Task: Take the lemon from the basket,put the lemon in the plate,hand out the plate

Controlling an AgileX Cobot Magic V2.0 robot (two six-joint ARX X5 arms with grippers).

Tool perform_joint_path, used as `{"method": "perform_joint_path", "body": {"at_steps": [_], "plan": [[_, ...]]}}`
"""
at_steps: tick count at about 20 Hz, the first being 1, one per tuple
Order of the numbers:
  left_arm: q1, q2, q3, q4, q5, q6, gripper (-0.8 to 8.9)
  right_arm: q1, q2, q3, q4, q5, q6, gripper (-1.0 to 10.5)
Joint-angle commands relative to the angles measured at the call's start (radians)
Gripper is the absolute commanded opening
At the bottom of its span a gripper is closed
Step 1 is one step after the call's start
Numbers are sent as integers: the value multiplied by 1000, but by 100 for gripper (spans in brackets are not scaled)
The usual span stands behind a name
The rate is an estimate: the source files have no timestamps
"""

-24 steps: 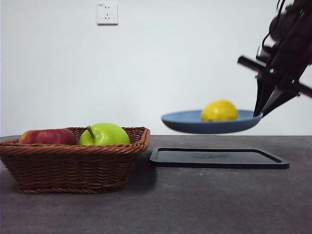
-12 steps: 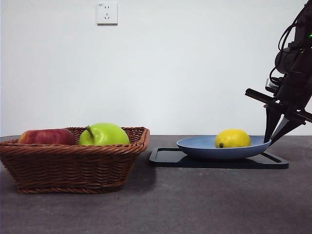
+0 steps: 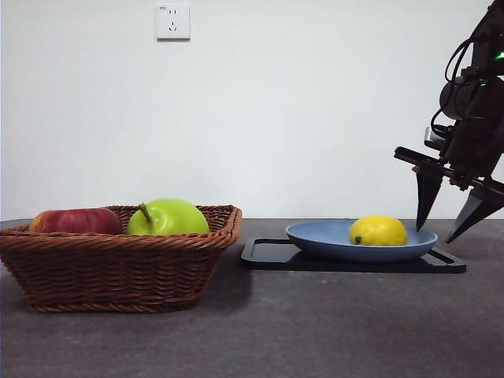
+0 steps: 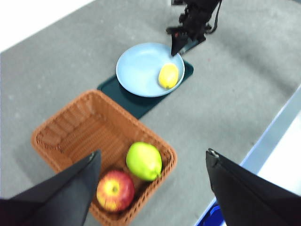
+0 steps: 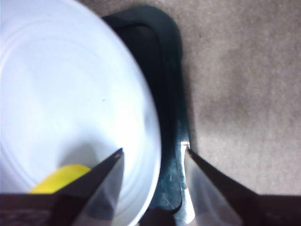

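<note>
The yellow lemon [image 3: 378, 231] lies in the light blue plate [image 3: 315, 236], which rests on the flat black tray [image 3: 268, 256]. My right gripper [image 3: 435, 235] is open at the plate's right rim, one jaw over the plate and one outside it. The right wrist view shows the plate [image 5: 61, 94], a bit of the lemon [image 5: 56, 181] and the rim running between the open jaws of that gripper [image 5: 153, 149]. My left gripper [image 4: 154, 153] hangs open high above the wicker basket [image 4: 70, 132], looking down on the plate [image 4: 138, 70] and lemon [image 4: 169, 76].
The basket [image 3: 118, 268] stands at the left with a green apple [image 3: 169, 216] and a red apple [image 3: 75, 220] in it. The tray [image 5: 164, 94] sticks out past the plate's edge. A wall socket [image 3: 173, 21] is on the back wall.
The plate with the lemon came down from the air onto the black tray. My right gripper then let go of the rim and opened.
</note>
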Motion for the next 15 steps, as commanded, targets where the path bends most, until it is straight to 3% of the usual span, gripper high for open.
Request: {"method": "perform_joint_path", "body": {"at_steps": [1,5,9,12,15], "plan": [[-5,7,22,49,-2,6,387,-11,0,26,-13,4,-27,247],[-5,32,22,97,-16,30,361,-25,-127,26,-123,5,-124,244],[-4,113,21,110,-180,56,184,-14,-334,26,-221,4,-140,110],[9,177,21,119,-211,89,13,46,-510,25,-264,8,-161,3],[48,204,-6,181,-204,101,6,136,-672,25,-274,87,-177,3]]}}
